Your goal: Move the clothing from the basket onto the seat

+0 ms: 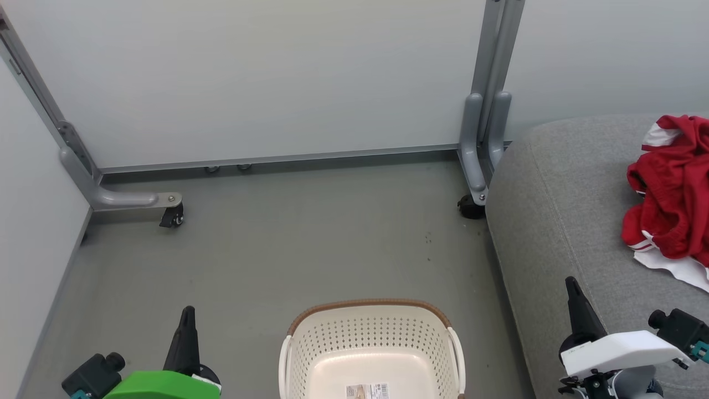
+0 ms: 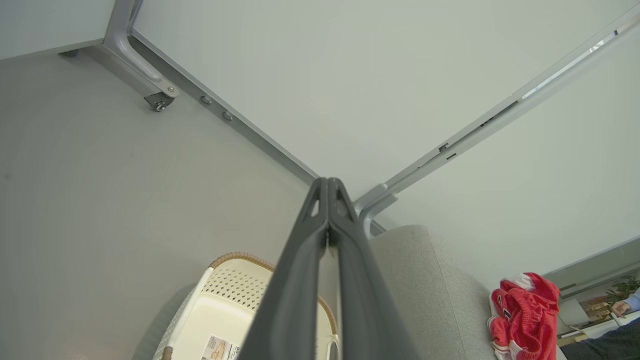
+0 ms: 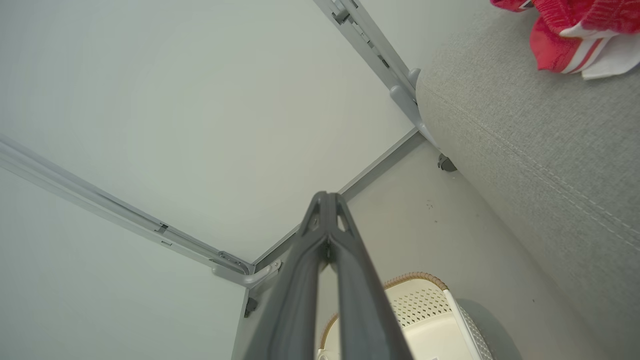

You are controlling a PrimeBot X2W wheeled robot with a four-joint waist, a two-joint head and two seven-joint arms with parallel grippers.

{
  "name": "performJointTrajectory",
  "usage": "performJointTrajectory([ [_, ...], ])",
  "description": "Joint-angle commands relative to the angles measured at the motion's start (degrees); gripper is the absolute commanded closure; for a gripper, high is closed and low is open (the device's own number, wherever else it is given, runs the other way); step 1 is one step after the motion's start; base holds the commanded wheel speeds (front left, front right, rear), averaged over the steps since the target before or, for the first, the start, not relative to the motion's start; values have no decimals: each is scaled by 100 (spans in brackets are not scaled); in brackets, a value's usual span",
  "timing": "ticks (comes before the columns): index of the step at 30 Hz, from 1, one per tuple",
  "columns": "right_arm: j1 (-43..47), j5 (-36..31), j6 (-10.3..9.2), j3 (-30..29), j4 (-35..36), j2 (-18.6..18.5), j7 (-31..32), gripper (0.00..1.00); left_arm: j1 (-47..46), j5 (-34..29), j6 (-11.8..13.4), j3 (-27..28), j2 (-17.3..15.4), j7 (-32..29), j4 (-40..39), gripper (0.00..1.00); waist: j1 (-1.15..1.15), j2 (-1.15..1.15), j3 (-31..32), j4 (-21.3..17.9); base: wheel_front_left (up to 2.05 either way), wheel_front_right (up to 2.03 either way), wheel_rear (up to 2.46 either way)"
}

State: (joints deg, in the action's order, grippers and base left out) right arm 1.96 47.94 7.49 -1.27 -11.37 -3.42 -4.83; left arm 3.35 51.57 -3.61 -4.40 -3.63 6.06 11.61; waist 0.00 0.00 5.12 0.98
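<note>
Task looks all but done, as I judge it: the clothing, soft red fabric garments with white panels and striped edging, lies bunched on the seat, a large grey woven-fabric sofa cushion with rounded corners, toward its right part. The basket, an oval cream-white perforated plastic tub with a brown woven-look rim, shows me a bare bottom carrying only its paper label. Its near end runs off the head view's lower edge, so I cannot swear nothing hides there. My left claw hangs over the floor to the left of the basket, its two long dark fingers pressed together and pinching nothing. My right claw is above the near part of the seat, well apart from the clothing, likewise pressed together with nothing between the fingers. The next move, I think, calls for little: a look into the basket's hidden near end and, if a garment is there, spreading the fingers before dipping in; otherwise holding both arms clear. The smooth grey floor carries the basket near the seat's side. Pale partition panels in a grey metal frame on small black castors close the space ahead and on my left.
</note>
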Motion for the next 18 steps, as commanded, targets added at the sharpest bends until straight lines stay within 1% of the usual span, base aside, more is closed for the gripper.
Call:
performJointTrajectory([
  [1, -162, 194, 1, -41, 37, -13, 49, 100, -206, 197, -49, 51, -50, -41, -37, 100, 0, 0, -10, -2, 0, 0, 0],
  [18, -347, 1335, 1, -174, -43, 3, 343, 100, -421, 1283, -145, 285, -57, -328, 31, 100, 0, 0, -116, -22, 0, 0, 0],
])
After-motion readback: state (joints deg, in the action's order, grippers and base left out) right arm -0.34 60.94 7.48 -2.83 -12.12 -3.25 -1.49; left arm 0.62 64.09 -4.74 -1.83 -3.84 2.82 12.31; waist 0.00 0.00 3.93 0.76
